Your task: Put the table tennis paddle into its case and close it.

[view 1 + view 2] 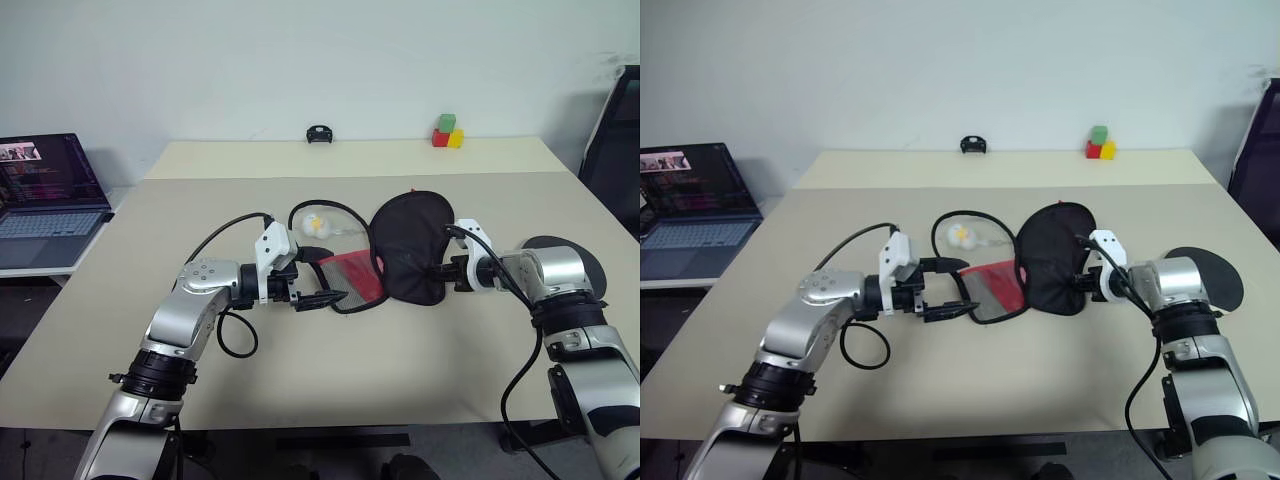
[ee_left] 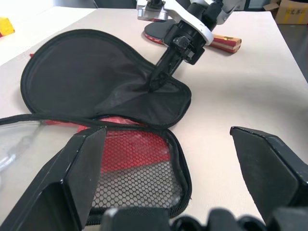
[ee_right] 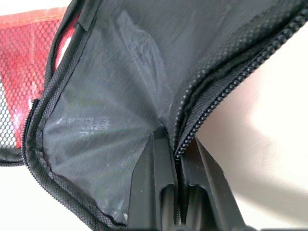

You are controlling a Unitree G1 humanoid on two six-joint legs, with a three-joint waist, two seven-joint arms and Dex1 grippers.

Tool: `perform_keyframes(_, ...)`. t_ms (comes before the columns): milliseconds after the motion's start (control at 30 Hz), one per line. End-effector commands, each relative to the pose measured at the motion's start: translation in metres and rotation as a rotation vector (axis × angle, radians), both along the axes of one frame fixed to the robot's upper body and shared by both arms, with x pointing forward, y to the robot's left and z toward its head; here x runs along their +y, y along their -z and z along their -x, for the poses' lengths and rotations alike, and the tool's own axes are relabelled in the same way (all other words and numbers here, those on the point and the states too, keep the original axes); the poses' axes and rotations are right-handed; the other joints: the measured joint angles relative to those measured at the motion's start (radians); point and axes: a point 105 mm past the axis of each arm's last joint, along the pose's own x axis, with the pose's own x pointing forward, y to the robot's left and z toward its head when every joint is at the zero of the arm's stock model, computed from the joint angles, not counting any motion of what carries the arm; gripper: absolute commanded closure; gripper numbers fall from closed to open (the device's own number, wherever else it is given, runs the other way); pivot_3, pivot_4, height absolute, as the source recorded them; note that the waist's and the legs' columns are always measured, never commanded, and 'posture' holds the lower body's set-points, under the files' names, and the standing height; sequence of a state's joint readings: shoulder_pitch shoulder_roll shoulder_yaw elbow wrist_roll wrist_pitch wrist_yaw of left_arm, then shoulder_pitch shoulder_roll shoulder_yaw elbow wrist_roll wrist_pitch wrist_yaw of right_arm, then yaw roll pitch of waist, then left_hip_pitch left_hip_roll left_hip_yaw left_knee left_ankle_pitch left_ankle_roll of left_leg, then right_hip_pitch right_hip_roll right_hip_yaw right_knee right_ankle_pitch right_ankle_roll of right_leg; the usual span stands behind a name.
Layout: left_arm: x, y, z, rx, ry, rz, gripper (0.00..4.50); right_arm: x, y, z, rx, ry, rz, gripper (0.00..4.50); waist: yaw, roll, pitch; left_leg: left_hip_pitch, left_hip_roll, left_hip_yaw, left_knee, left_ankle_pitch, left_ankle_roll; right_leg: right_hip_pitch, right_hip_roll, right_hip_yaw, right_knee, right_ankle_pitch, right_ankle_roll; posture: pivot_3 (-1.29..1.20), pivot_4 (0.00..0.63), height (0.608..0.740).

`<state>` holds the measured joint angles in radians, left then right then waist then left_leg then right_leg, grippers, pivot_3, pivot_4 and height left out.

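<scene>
The case lies unzipped at the table's middle. Its red half with the mesh pocket (image 1: 355,278) is flat and its black half (image 1: 410,235) is flat too. My right gripper (image 3: 175,144) is shut on the zip edge of the black half, at its narrow end, and shows from the head view (image 1: 440,272). My left gripper (image 1: 325,297) is open, level, just left of the mesh half, its fingers (image 2: 77,168) apart and holding nothing. The table tennis paddle (image 1: 1215,275) lies flat on the table to the right, partly behind my right arm; its handle (image 2: 226,42) is visible.
A clear part with a pale ball (image 1: 320,222) and a black rim forms the far end of the case's mesh half. Coloured blocks (image 1: 447,132) and a small black object (image 1: 319,134) sit at the far edge. An open laptop (image 1: 50,200) stands to the left, beyond the table's edge.
</scene>
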<state>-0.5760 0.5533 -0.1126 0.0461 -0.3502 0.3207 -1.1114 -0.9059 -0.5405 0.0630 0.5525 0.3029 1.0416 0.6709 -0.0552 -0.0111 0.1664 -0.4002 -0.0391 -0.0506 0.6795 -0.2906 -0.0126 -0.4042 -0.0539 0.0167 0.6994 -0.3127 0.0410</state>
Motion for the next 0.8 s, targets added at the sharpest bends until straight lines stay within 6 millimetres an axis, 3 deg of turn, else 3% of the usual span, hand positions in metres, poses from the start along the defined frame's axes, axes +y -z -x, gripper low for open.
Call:
perform_keyframes(33, -0.002, -0.011, 0.001, -0.049, 0.016, 0.008, 0.00, -0.007, -0.017, -0.010, -0.071, 0.020, 0.025, 3.15, 0.000, 0.000, 0.000, 0.000, 0.000, 0.000, 0.000, 0.000, 0.000, 0.000, 0.000, 0.000, 0.000, 0.000, 0.000, 0.00, 0.150, 0.740)
perform_keyframes(233, -0.004, -0.011, 0.000, -0.048, 0.018, 0.009, 0.00, -0.018, -0.025, -0.020, -0.137, 0.046, 0.075, 1.07, 0.000, 0.000, 0.000, 0.000, 0.000, 0.000, 0.000, 0.000, 0.000, 0.000, 0.000, 0.000, 0.000, 0.000, 0.000, 0.00, 0.150, 0.740)
perform_keyframes(533, -0.006, -0.012, -0.001, -0.051, 0.022, 0.015, 0.00, -0.042, -0.048, -0.030, -0.233, 0.113, 0.097, 1.07, 0.000, 0.000, 0.000, 0.000, 0.000, 0.001, 0.000, 0.000, 0.000, 0.000, 0.000, 0.000, 0.000, 0.000, 0.000, 0.00, 0.150, 0.740)
perform_keyframes(800, -0.008, -0.012, -0.003, -0.049, 0.025, 0.021, 0.00, -0.027, -0.038, -0.022, -0.163, 0.092, -0.011, 1.07, -0.001, 0.000, 0.000, 0.000, 0.000, 0.001, 0.000, 0.000, 0.000, 0.000, 0.000, 0.000, 0.000, 0.000, 0.000, 0.00, 0.150, 0.740)
